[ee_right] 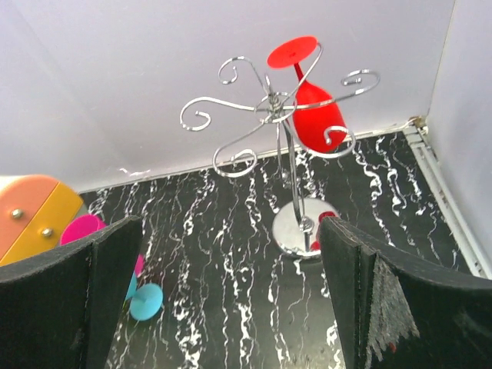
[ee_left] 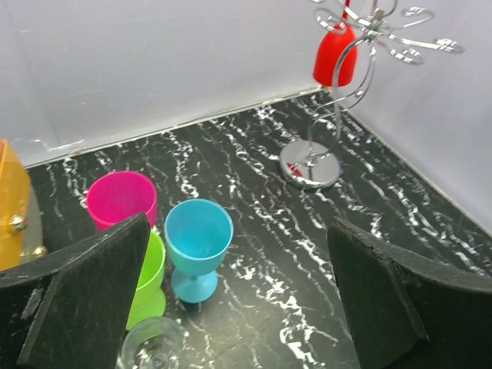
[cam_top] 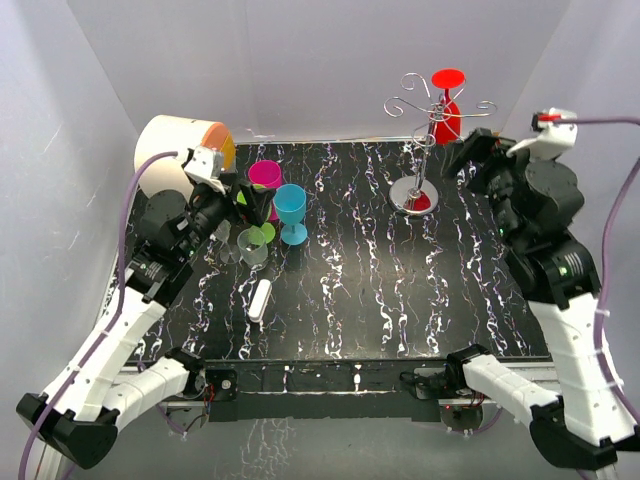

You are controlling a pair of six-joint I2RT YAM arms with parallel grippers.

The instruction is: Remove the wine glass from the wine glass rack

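Note:
The silver wine glass rack stands at the back right of the black marbled table. A red wine glass hangs upside down from its scroll arms on the far side. My right gripper is open and empty, just right of the rack and apart from it. In the right wrist view the rack and red glass lie ahead between my open fingers. My left gripper is open and empty at the far left. The left wrist view shows the rack and red glass far off.
A pink glass, a blue glass, a green glass and a clear glass cluster by my left gripper. A cream drum with an orange face stands at the back left. A white cylinder lies nearer. White walls enclose the table.

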